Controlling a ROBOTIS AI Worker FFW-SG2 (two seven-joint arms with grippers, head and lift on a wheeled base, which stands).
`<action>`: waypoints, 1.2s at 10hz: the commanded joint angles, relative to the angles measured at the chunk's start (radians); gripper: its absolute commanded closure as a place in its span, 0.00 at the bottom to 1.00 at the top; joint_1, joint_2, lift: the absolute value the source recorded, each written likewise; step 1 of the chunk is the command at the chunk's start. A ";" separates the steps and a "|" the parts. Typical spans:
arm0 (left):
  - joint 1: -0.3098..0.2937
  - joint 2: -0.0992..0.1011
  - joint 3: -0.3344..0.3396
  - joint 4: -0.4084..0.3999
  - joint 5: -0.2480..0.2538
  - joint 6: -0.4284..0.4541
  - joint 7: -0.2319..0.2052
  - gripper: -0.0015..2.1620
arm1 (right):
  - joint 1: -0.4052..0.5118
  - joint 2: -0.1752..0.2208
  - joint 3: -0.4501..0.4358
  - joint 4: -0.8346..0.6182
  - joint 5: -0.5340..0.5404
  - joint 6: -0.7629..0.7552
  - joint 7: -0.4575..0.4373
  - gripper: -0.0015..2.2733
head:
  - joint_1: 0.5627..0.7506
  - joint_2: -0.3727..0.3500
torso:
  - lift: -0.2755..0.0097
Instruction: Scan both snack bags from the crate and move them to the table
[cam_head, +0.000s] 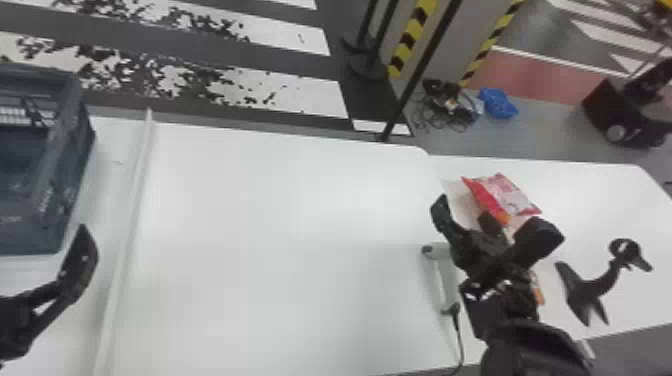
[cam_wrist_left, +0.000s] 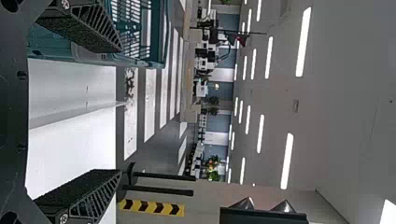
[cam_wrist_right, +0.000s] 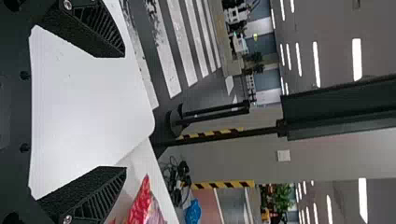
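Blue-green plastic forms the open slatted crate (cam_head: 75, 165) at the far left, standing on the white table (cam_head: 260, 210). Just nearer, at the left edge, the left gripper (cam_head: 80, 260) has its two black fingers spread wide. To its right a narrow pale strip (cam_head: 122, 240) runs from near to far along the tabletop.

Well to the right, a pale grey handheld scanner (cam_head: 439, 250) with a black cable lies beside the right gripper (cam_head: 495, 220), whose black fingers are also spread apart. Beyond them, on the right-hand part of the white surface, lies the shiny red-and-white snack bag (cam_head: 507, 192); the right wrist view puts it outside the gap, past the right-hand finger. Something orange (cam_head: 537, 289) is mostly hidden by the right arm, too little to identify. Farthest right lies a black curved stand (cam_head: 595, 285) with a ring-shaped end.
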 joint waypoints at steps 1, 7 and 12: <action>0.009 0.000 0.006 -0.016 0.001 0.002 0.004 0.03 | 0.056 0.036 0.099 -0.111 0.069 0.003 -0.001 0.03 | 0.70 0.07 | 0.66; 0.107 0.000 0.043 -0.133 0.010 -0.001 0.006 0.03 | 0.203 0.089 0.433 -0.269 0.269 -0.049 -0.046 0.03 | 0.70 0.48 | 0.66; 0.235 -0.005 0.042 -0.200 0.010 -0.038 0.032 0.03 | 0.375 0.092 0.478 -0.306 0.313 -0.215 -0.066 0.03 | 0.70 0.64 | 0.66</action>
